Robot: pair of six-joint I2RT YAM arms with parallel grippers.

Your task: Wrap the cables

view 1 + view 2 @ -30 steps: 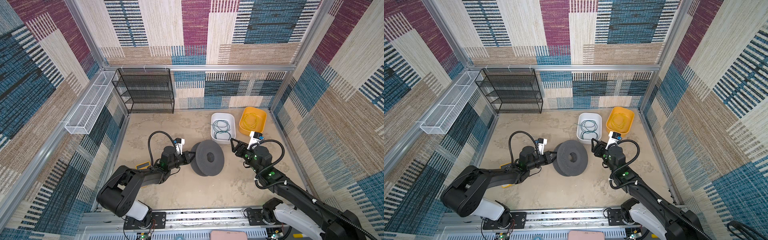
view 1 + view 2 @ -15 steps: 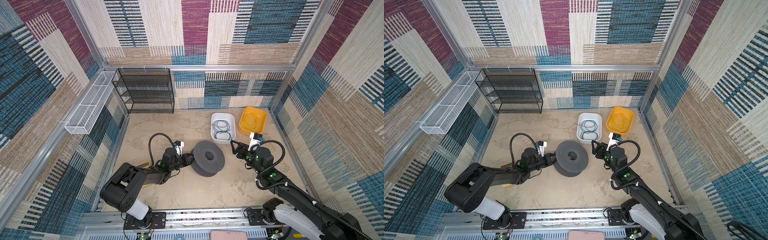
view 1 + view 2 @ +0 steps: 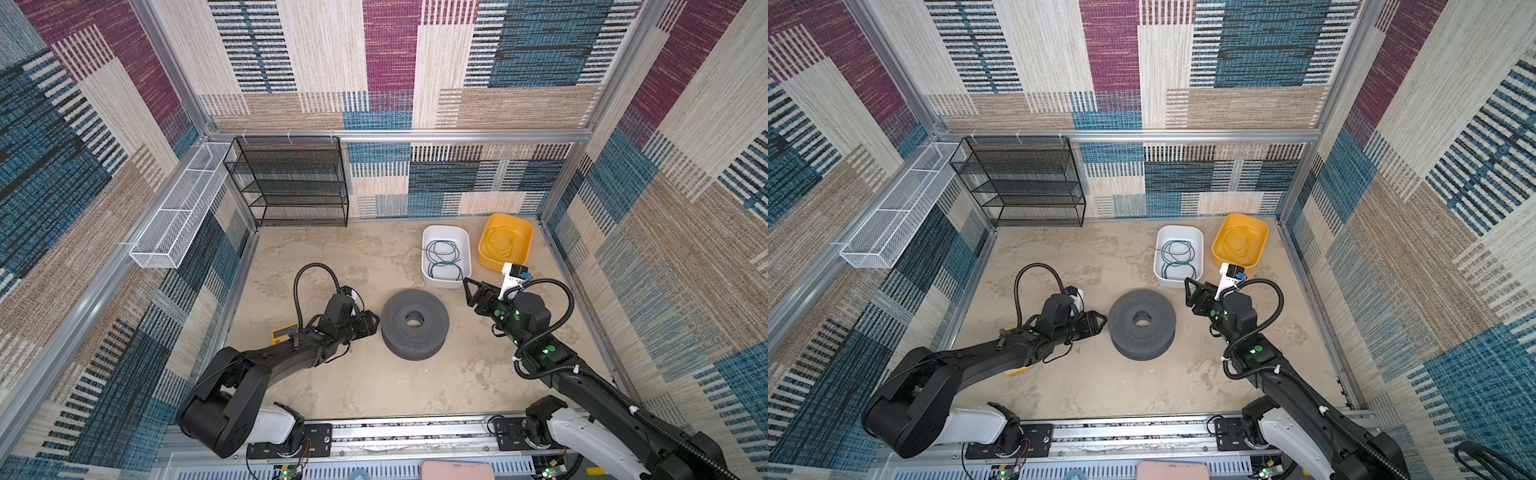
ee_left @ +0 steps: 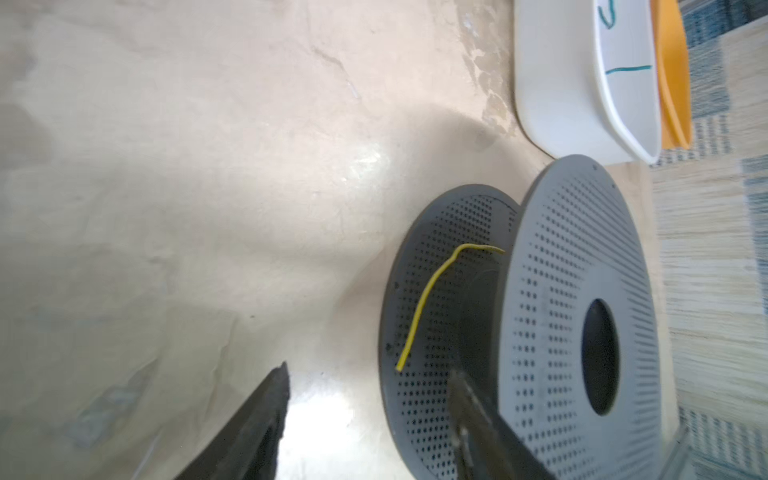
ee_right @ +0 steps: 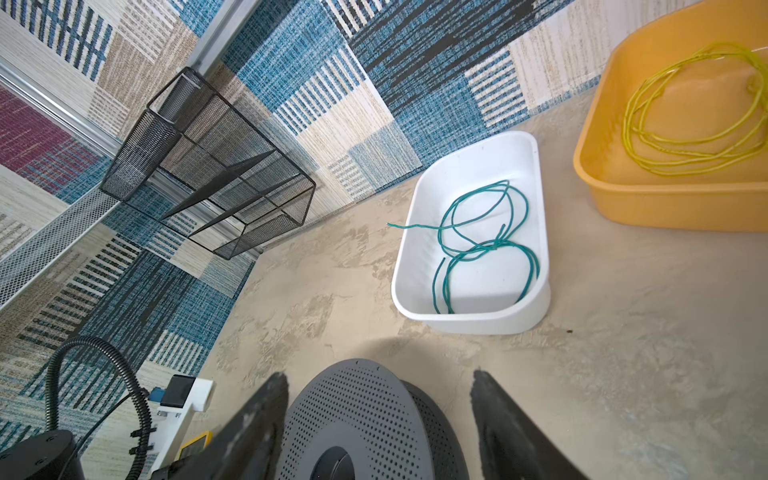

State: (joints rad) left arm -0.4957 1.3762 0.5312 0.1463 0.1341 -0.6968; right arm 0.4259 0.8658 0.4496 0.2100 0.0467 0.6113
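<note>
Wrapping hardly begun: green cable [image 5: 492, 246] and yellow cable [image 5: 629, 124] lie loose, spool [image 3: 397, 330] near bare; left gripper [image 3: 374, 323] and right gripper [image 3: 467, 291] fingers spread

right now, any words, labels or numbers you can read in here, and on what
No text can be read in any view.
Blue patch on the white camera mount: too small to tell if it bears print.
Yellow gadget on the floor: face too small and blurred.
Spool: only holes, no marks.
</note>
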